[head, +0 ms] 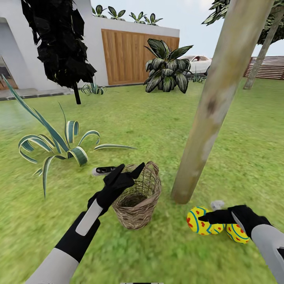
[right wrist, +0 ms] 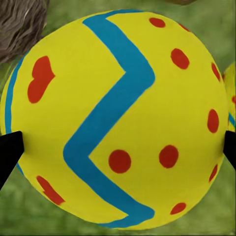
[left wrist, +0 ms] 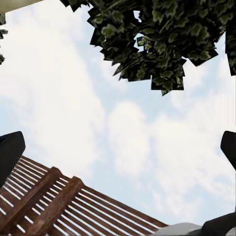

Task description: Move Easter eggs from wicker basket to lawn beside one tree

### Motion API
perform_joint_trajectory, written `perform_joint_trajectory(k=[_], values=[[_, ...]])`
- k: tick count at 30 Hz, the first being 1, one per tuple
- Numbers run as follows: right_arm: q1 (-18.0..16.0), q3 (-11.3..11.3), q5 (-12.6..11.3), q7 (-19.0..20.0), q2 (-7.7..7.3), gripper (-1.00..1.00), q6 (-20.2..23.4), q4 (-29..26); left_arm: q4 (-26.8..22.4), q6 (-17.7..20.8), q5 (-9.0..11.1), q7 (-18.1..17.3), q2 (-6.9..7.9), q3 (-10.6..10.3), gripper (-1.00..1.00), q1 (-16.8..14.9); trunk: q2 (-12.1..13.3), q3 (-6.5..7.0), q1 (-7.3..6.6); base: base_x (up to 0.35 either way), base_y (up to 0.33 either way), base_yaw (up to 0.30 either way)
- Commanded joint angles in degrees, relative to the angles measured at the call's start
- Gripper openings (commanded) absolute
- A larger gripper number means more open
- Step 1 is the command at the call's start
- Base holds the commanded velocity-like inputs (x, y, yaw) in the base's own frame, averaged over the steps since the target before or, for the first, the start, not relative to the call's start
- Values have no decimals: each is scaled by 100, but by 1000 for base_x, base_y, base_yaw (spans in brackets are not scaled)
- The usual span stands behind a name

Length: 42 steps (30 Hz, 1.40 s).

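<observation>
The right gripper is reaching over the lawn near the foot of the tree, with an egg lying directly ahead of its fingertips. In the right wrist view this egg is sitting squarely between the two dark finger tips, which are showing at the egg's opposite flanks; the jaws are standing wide, about as far apart as the egg is broad, and whether the pads are pressing on the shell or merely flanking it cannot be told. A second egg is lying just beside the first, on the wrist side of the right gripper and partly under the arm. All three eggs are resting near the trunk's base, slightly apart from it.

The left gripper is hanging over the far left rim of the basket, fingers spread and holding nothing; its wrist camera is pointing skyward. The basket is leaning toward the tree, and its visible interior is looking dark and bare; a third egg is lying on the lawn, partly hidden between the other two.

Judged from this, the right arm is the nearer one to the eggs. The egg is lying straight along the fingers' reach.
</observation>
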Motion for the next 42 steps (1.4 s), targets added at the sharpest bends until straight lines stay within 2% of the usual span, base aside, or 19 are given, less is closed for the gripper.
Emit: perform_joint_trajectory(k=[1,3,5,6,9,10,11,13,14,17,18,19,20,22,23,26,28,31,42], values=[[54,-51,53,-6,11,-100,14,-21,25,42,44,89,-23,-10,100,-4,-2,-4,-1,0,0,0],[107,-41,191,-40,24,-100,-212,-24,42,30,48,173,-41,-10,100,-4,-2,-4,-1,0,0,0],[120,-41,626,-25,32,-100,-605,-18,46,27,49,191,-46,-10,100,-4,-2,-4,-1,0,0,0],[126,-39,749,-34,58,-100,-695,-5,47,27,48,194,-46,-10,100,-4,-2,-4,-1,0,0,0],[254,-33,891,-281,331,-100,-930,-13,47,27,41,195,-46,-10,100,-4,-2,-4,-1,0,0,0],[283,-32,1089,-779,506,-100,-1199,16,46,23,41,203,-60,-34,100,-4,-2,-4,-1,0,0,0],[313,-37,1374,-1356,716,-100,-1374,46,52,18,36,296,-113,-205,100,-4,-2,-4,-1,0,0,0],[537,-34,1690,-1894,1065,-100,-1531,11,20,-255,49,807,-160,-726,100,-4,-2,-4,-1,0,0,0],[574,-33,1745,-2090,1135,-100,-1588,4,15,-429,53,929,-165,-835,100,-4,-2,-4,-1,0,0,0],[612,-25,1931,-3247,1266,-100,-1742,33,4,-710,58,1130,-180,-956,100,-4,-2,-4,-1,0,0,0],[616,-24,2065,-3485,1351,-100,-1764,41,7,-724,58,1146,-207,-964,100,-4,-2,-4,-1,0,0,0],[622,-24,2285,-3691,1438,-100,-1885,56,4,-737,58,1160,-254,-1067,100,-4,-2,-4,-1,0,0,0],[649,-23,2356,-3748,1471,-100,-2005,61,2,-745,54,1165,-279,-1226,100,-4,-2,-4,-1,0,0,0],[703,-23,2412,-3851,1500,-100,-2176,58,-6,-836,52,1260,-348,-1694,100,-4,-2,-4,-1,0,0,0],[714,-23,2422,-3935,1509,-100,-2209,58,-34,-1073,64,1562,-393,-1927,100,-4,-2,-4,-1,32,0,0],[718,-23,2424,-4040,1515,-100,-2239,58,-147,-1396,116,1984,-414,-2398,100,-4,-2,-4,-1,50,0,0],[719,-23,2418,-4047,1512,-100,-2242,58,-161,-1538,125,2013,-415,-2478,100,-4,-2,-4,-1,7,0,0],[719,-32,2370,-4061,1508,-100,-2243,40,-180,-1683,135,2023,-416,-2752,100,-4,-2,-4,-1,1,0,0],[719,-58,2348,-4084,1500,-100,-2243,38,-278,-1689,137,2014,-407,-2788,100,-4,32,36,-22,0,0,0]])
